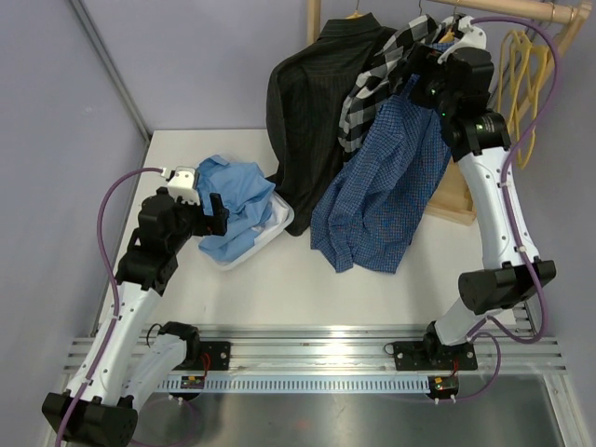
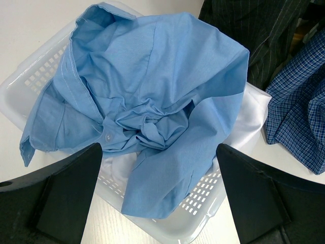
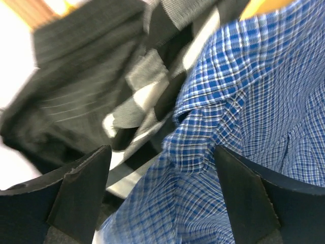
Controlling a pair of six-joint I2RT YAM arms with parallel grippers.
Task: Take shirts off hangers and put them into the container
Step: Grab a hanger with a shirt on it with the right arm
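Spilling over perforated white basket (image 2: 31,76): crumpled light-blue shirt (image 2: 152,86); left gripper (image 2: 158,150), right gripper (image 3: 162,151) both wide open, empty.

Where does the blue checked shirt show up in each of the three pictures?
Top external: blue checked shirt, centre-right.
Left wrist: the shirt at the right edge.
Right wrist: it fills the right half.
Shared landmark: black pinstriped shirt, to its left.

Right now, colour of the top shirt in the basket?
Shirt: plain light blue; best in left wrist view.
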